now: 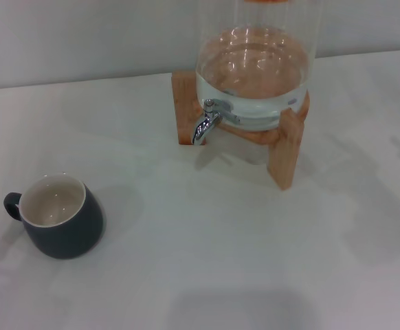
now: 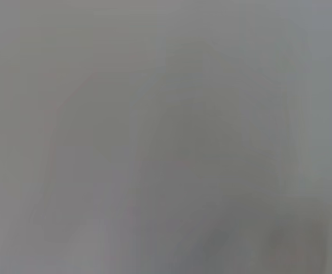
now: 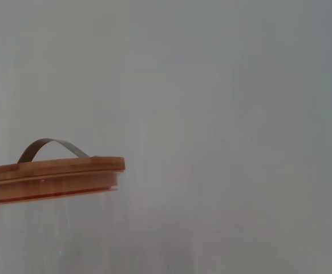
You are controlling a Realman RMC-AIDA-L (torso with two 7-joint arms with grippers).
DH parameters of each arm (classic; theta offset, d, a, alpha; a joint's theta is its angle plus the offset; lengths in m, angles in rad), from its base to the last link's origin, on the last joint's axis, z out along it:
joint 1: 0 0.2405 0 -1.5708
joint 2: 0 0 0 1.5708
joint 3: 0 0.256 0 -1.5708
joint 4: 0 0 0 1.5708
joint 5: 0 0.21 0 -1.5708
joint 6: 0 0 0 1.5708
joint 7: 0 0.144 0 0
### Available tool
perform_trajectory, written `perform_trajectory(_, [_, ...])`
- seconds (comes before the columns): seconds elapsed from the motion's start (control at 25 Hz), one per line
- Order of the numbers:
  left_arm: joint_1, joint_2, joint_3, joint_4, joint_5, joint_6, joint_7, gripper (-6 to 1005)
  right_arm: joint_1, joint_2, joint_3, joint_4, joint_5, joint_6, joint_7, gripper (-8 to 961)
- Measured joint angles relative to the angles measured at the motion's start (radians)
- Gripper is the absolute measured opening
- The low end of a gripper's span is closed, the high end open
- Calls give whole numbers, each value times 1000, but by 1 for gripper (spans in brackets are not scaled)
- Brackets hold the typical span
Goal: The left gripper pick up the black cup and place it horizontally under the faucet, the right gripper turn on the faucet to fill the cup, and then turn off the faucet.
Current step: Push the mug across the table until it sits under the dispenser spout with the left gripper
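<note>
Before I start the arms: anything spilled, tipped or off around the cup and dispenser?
Nothing stands out. The black cup stands upright and empty, well left of the faucet; no drips or puddles show on the table.

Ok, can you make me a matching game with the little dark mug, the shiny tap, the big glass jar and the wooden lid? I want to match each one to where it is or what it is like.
Things:
1. small dark grey-black mug with cream inside
2. shiny chrome tap with curved spout
3. big clear glass jar
4. round wooden lid with thin metal handle

Descriptions:
A. sits on a wooden stand, part full of water
B. upright and empty on the white table, away from the jar
C. closes the top of the jar
D. sticks out at the jar's base, nothing under it

Pairs: 1-B, 2-D, 3-A, 4-C
</note>
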Motion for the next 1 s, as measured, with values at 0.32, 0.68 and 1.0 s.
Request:
perform_trajectory(0.32, [1, 2, 0, -86, -26, -1, 68, 879, 3, -1, 0, 0, 0, 0, 0, 747])
perform_trajectory(0.68, [2, 4, -3, -147, -39, 35, 133, 879, 6, -2, 4, 0, 0, 0, 0, 748])
perform_trajectory(1.0, [-9, 4, -3, -171, -37, 113, 133, 879, 10, -2, 9, 0, 0, 3, 5, 748])
